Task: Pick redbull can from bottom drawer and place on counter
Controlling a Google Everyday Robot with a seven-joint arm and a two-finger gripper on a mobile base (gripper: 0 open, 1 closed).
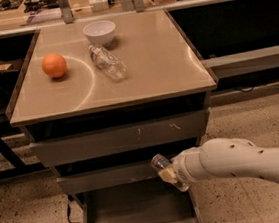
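Camera view — claw (168,173) over drawer (135,210); can (160,162) tilted

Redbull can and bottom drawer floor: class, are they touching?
Apart. The camera view shows the redbull can held by the gripper above the bottom drawer, with bare grey floor showing below it.

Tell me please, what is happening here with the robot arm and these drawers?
The robot's arm reaches in from the right. Its gripper holds the redbull can just above the open bottom drawer, in front of the middle drawer. The can is not yet on the counter, where an orange, a white bowl and a plastic bottle lying on its side sit.
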